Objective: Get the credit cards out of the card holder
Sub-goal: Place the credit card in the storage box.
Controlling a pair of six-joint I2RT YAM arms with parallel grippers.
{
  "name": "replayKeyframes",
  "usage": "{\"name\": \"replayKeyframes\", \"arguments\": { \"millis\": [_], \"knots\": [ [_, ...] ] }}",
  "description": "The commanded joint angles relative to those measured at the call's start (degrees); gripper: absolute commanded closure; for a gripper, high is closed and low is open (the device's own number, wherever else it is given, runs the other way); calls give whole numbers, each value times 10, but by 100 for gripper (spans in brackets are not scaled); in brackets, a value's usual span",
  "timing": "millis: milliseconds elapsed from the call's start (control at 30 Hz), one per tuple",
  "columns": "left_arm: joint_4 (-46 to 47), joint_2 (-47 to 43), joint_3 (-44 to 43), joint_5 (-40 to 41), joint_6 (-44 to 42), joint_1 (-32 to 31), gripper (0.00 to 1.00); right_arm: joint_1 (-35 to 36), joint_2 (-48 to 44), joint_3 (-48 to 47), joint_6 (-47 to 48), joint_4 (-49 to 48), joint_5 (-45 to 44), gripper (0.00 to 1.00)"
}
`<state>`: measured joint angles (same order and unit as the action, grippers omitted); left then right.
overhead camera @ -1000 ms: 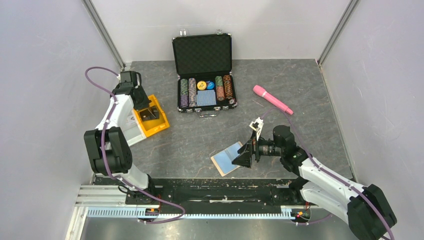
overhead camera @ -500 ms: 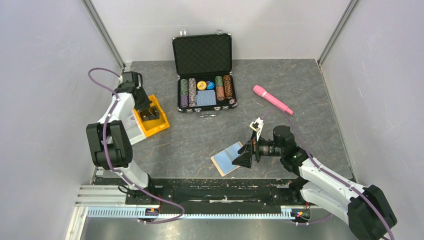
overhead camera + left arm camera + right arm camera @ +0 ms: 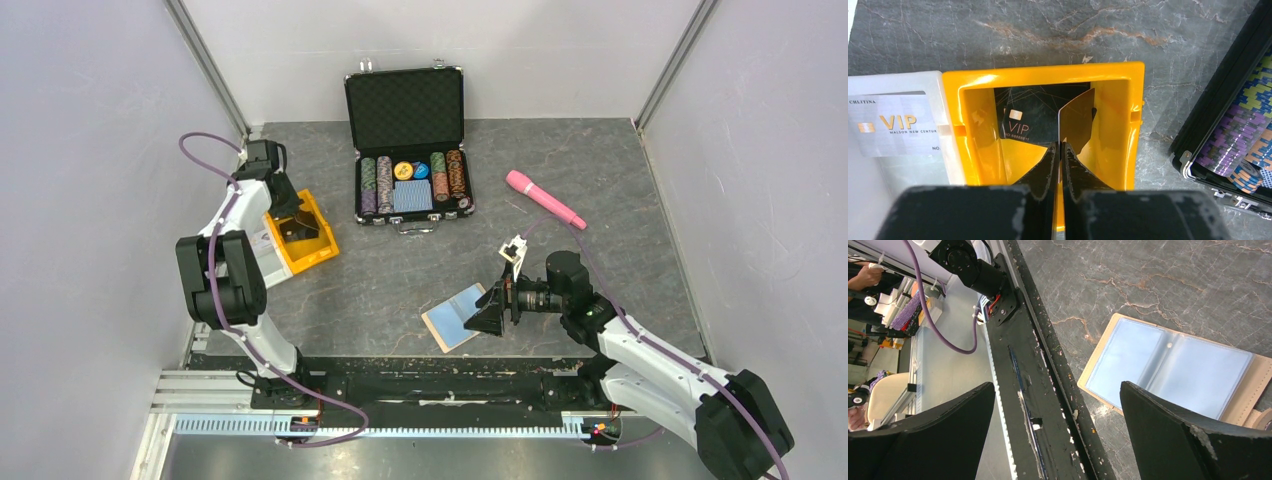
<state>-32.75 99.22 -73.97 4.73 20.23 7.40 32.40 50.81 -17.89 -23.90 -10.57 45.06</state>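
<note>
Left wrist view has the left pincer [image 3: 1060,146] clenched on the lower edge of a dark card [image 3: 1078,117], which stands upright and slightly turned above the floor of a yellow bin [image 3: 1048,70]. Just ahead of the fingertips a black VIP card [image 3: 1025,120] already lies flat in that bin. To the pincer's left a silver VIP card [image 3: 893,125] sits in a pale tray, and to its right is the poker-chip case [image 3: 1228,125]. We judge the step in hand to be dropping this card into the bin. To do it well, we should keep the tips inside the bin walls and low. We should part the jaws only a little so the card tips forward onto the black one rather than bouncing out. Then we should draw straight back and up, clear of the near rim. The card holder [image 3: 1168,370] lies spread open on the worktop [image 3: 1158,275], directly under and just ahead of the right pincer [image 3: 1058,386]. That pincer hangs fully released above the holder without touching it. We cannot tell whether the holder's blue-grey sleeves hold another card, so that needs checking next.
</note>
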Motion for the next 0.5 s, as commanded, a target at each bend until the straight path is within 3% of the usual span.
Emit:
{"name": "replayKeyframes", "arguments": {
  "millis": [0, 467],
  "knots": [
    [4, 9, -23, 16, -10, 3, 96, 0, -3, -21, 8, -8, -4, 2],
    [5, 13, -23, 60, 18, 3, 98, -1, -13, -19, 8, -3, -8, 2]
  ]
}}
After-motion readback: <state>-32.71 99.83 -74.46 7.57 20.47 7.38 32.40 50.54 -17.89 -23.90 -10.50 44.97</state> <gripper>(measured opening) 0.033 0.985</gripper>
